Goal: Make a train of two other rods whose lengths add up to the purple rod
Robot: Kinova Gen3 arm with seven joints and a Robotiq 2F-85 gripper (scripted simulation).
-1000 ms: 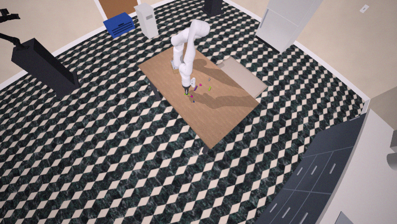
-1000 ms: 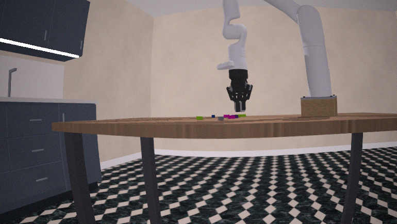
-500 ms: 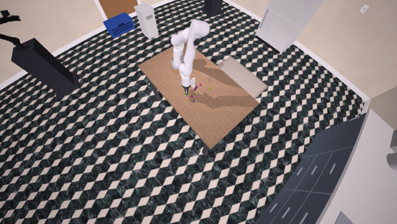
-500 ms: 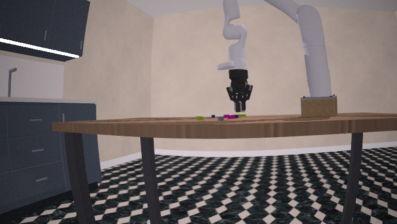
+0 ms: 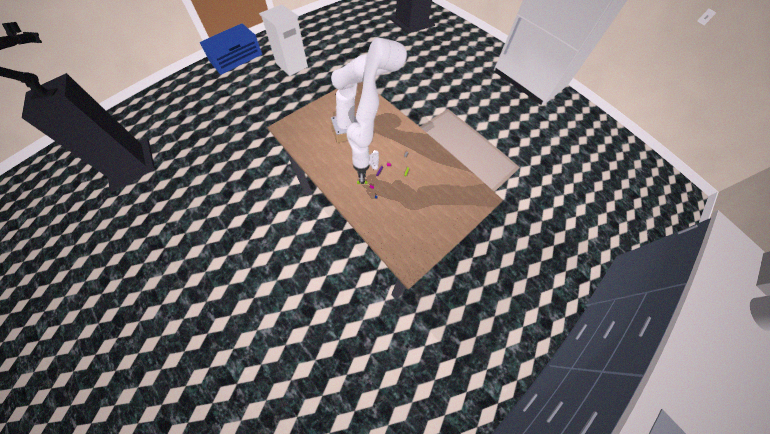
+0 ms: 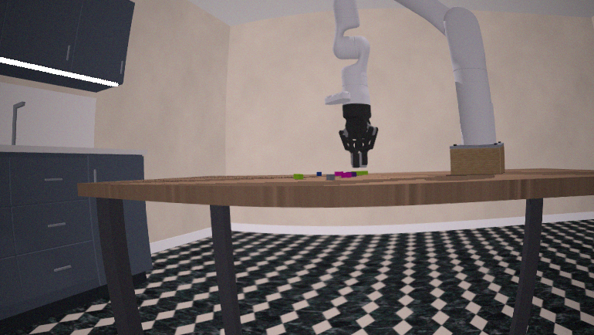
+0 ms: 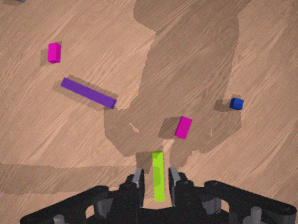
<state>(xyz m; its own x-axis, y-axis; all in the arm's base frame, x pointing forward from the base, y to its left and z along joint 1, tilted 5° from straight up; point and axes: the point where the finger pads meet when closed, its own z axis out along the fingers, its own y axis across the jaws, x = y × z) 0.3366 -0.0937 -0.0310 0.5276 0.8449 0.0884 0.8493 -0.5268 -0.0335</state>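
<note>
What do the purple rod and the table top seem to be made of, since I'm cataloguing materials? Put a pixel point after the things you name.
Purple straight-edged rod (image 5: 379,170) (image 7: 88,93): perhaps painted wood or plastic; even colour, no grain. Brown wooden table top (image 5: 431,226) (image 6: 266,195) (image 7: 30,135): wood or wood-look, visible grain.

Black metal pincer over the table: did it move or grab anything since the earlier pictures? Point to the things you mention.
Nothing has visibly changed. The black metal pincer (image 5: 362,181) (image 6: 359,166) (image 7: 156,178) is still partly open and empty, just above the near lime stick-shaped rod (image 5: 358,182) (image 6: 362,172) (image 7: 158,172). It took hold of nothing and let go of nothing. The coloured rods all look the same as before.
</note>
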